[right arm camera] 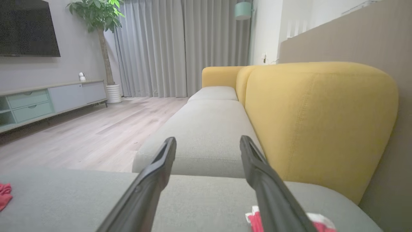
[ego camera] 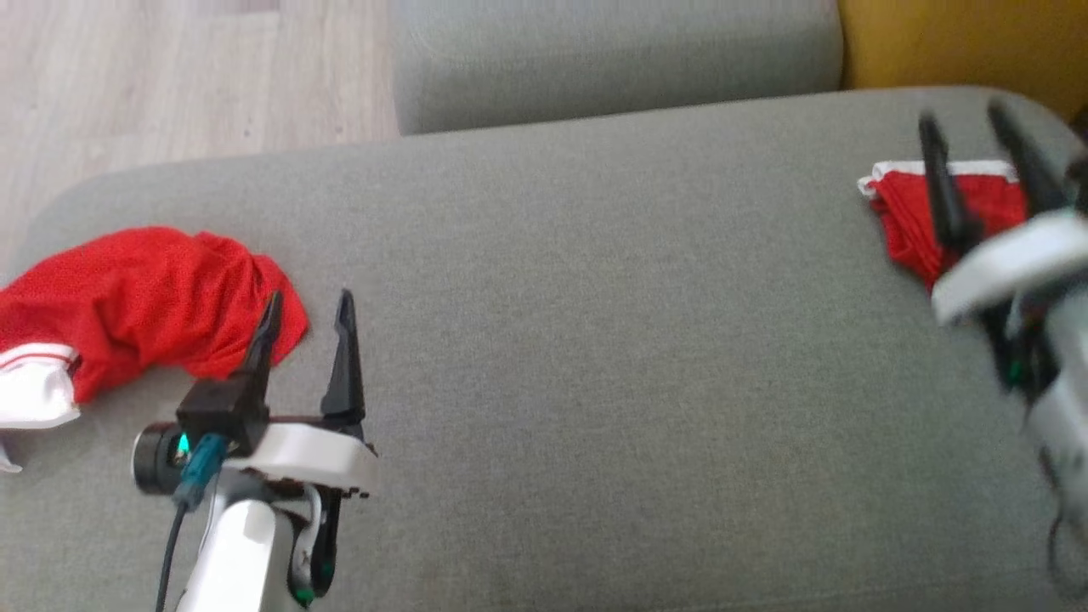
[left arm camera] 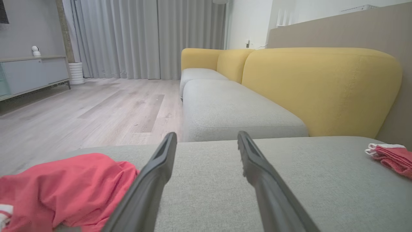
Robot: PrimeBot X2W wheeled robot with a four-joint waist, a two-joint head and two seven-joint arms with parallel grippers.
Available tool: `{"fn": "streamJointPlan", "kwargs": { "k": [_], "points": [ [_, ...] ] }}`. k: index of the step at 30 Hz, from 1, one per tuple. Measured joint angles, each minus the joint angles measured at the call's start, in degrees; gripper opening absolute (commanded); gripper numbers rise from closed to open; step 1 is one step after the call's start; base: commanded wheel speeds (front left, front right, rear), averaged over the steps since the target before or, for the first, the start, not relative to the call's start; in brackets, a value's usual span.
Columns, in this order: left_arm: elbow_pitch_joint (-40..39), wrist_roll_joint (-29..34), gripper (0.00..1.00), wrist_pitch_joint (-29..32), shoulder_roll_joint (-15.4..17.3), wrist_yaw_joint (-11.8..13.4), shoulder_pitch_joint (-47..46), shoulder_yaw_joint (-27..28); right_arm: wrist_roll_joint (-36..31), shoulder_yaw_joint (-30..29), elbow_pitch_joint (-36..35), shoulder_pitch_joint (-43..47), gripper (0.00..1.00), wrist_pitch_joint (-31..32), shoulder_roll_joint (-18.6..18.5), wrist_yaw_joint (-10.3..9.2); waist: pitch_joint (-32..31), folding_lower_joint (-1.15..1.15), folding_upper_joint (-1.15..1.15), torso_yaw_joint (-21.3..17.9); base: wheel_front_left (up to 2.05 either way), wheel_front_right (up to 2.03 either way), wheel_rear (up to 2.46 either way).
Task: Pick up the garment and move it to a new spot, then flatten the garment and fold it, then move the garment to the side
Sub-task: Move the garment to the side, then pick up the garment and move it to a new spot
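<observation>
Lying on the sofa seat (ego camera: 595,340): two red garments, crumpled garment (ego camera: 144,306) left, folded garment (ego camera: 909,221) far right. Two claws, both spread, empty: left claw (ego camera: 308,299) beside crumpled, right claw (ego camera: 965,115) by folded.

Bright red garment (ego camera: 144,306), banded white with thin red stripes, against a grey sofa cushion (ego camera: 595,340); a second red garment (ego camera: 909,208) edged in white. Backrest (left arm camera: 322,90) mustard yellow, floor (ego camera: 170,76) pale wood-grain, curtains (left arm camera: 145,38) grey; left end effector (ego camera: 308,299) and right end effector (ego camera: 965,119) black-fingered, white-wristed.
</observation>
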Motion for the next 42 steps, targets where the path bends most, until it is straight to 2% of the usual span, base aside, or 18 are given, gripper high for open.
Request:
{"fn": "streamJointPlan", "kwargs": {
  "k": [5, 9, 18, 32, 36, 42],
  "points": [
    [-0.42, 0.85, 1.00, 0.00, -0.12, -0.03, 1.26, 0.34, -5.48, -9.22, -7.05, 15.01, 1.00, -0.01, 4.35, 0.00, -0.90, 0.00, 0.00, 1.09, 0.00, 0.00, 0.00],
    [-0.82, 1.14, 1.00, 0.00, -0.25, 0.02, 2.19, 0.51, -8.69, -13.81, -13.93, 23.93, 1.00, -0.01, 8.77, 0.00, -1.07, 0.00, 0.00, 1.77, 0.00, 0.00, 0.00],
    [-1.31, 1.43, 1.00, 0.00, -0.46, 0.16, 4.05, 1.90, -14.10, -20.34, -23.62, 33.39, 1.00, -0.02, 14.83, 0.00, -0.56, 0.00, 0.00, 2.17, 0.00, 0.00, 0.00],
    [-1.01, 1.45, 1.00, 0.00, -0.58, 0.15, 4.26, 1.56, -16.05, -21.87, -24.70, 34.17, 1.00, -0.02, 15.41, 0.00, 0.02, 0.00, 0.00, 3.27, 0.00, 0.00, 0.00],
    [-0.47, 0.87, 1.00, 0.00, -0.62, 0.18, 4.02, 1.32, -16.04, -22.10, -25.09, 34.14, 1.00, -0.02, 15.45, 0.00, 0.59, 0.00, 0.00, 5.35, 0.00, 0.00, 0.00],
    [-0.78, 1.07, 1.00, 0.00, -0.68, 0.60, 2.86, 1.55, -15.85, -21.06, -25.23, 33.99, 1.00, -0.02, 15.45, 0.00, 1.75, 0.00, 0.00, 11.65, 0.00, 0.00, 0.00]
  ]
}}
